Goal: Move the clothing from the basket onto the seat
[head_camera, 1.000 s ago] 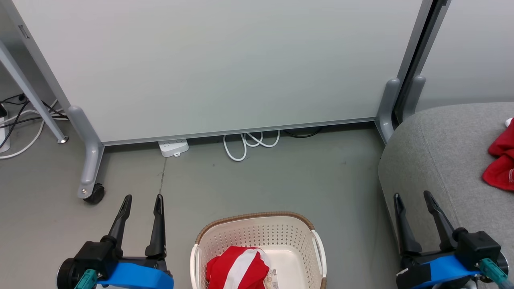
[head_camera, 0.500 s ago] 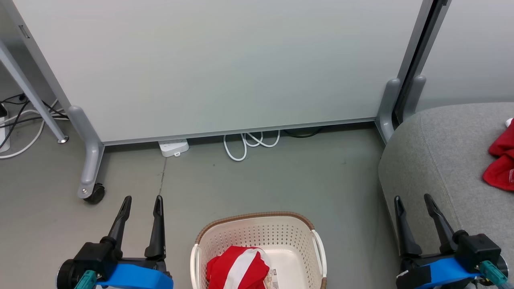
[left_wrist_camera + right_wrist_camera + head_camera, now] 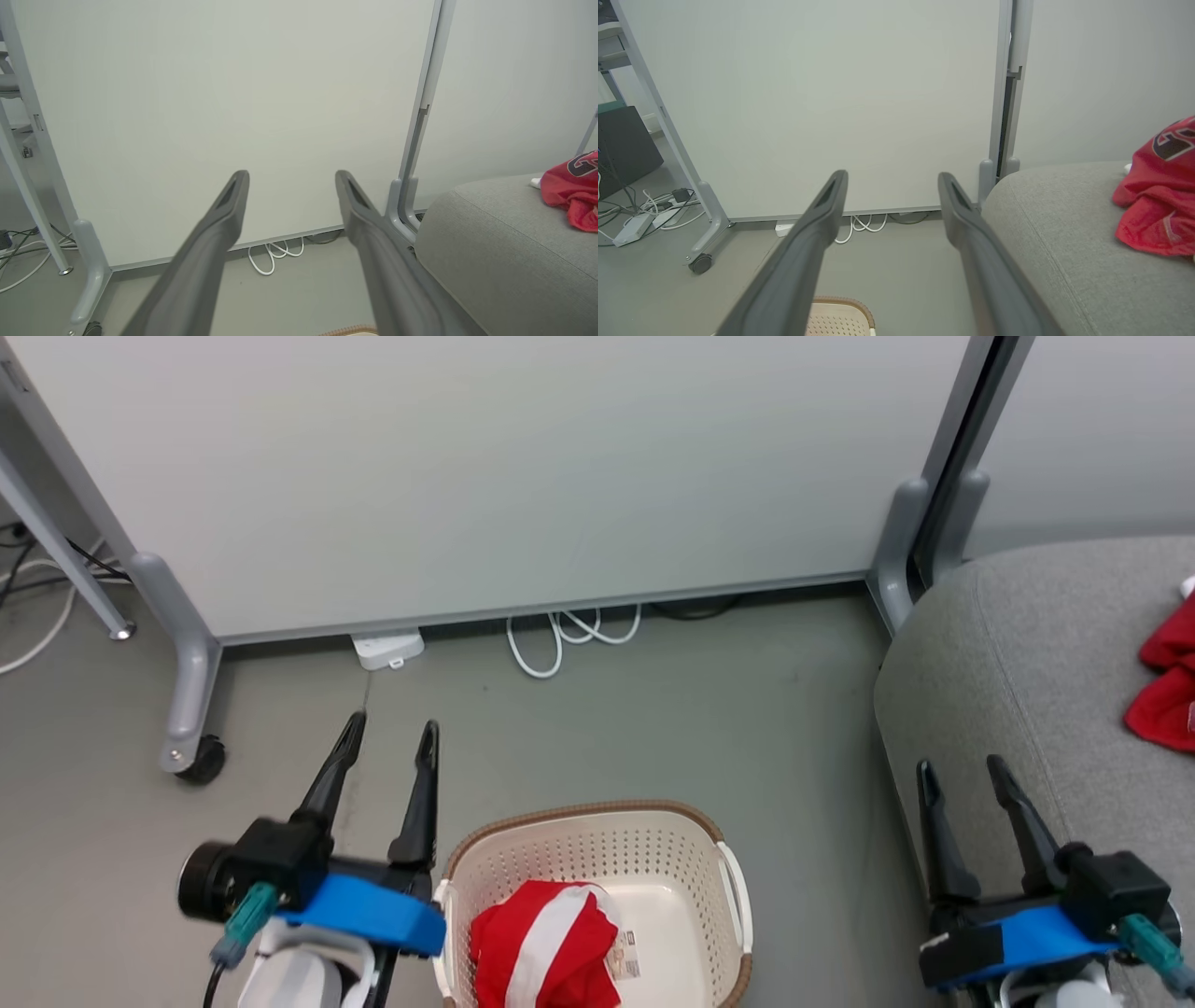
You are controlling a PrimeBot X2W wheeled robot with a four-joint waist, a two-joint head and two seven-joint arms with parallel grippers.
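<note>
Head view: left claw and right claw are wide and empty; basket with red clothing sits just beside left claw.

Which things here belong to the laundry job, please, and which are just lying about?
Job: striped garment, basket, seat, jersey.
Lying about: power strip, white cable, wheeled partition.
</note>
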